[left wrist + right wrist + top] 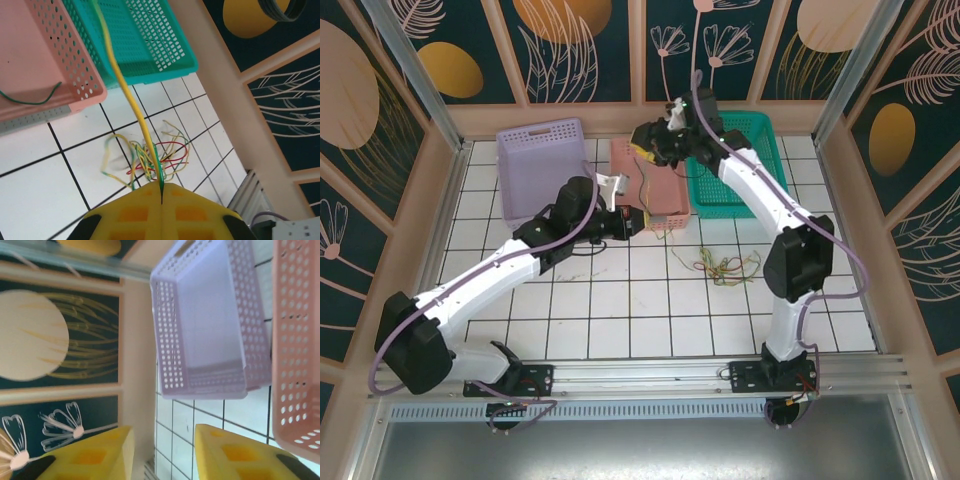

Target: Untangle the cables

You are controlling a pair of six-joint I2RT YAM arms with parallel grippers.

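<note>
A loose tangle of yellow, green and red cables [728, 266] [150, 157] lies on the white tiles right of centre. My left gripper [638, 222] [162, 187] hovers at the pink basket's front edge, shut on one yellow-green cable [131, 95]. That cable runs loosely from the jaws up past the teal basket and out of the left wrist view. A single green cable [30, 100] lies inside the pink basket [672, 190]. My right gripper [645, 140] [163, 430] is over the back of the pink basket, open, with nothing between its fingers.
Three baskets stand in a row at the back: lilac [535, 160] [210, 315], pink [75, 75] and teal [745, 150] [150, 45]. Wooden walls with patterned panels close in the table on three sides. A metal rail runs along the near edge.
</note>
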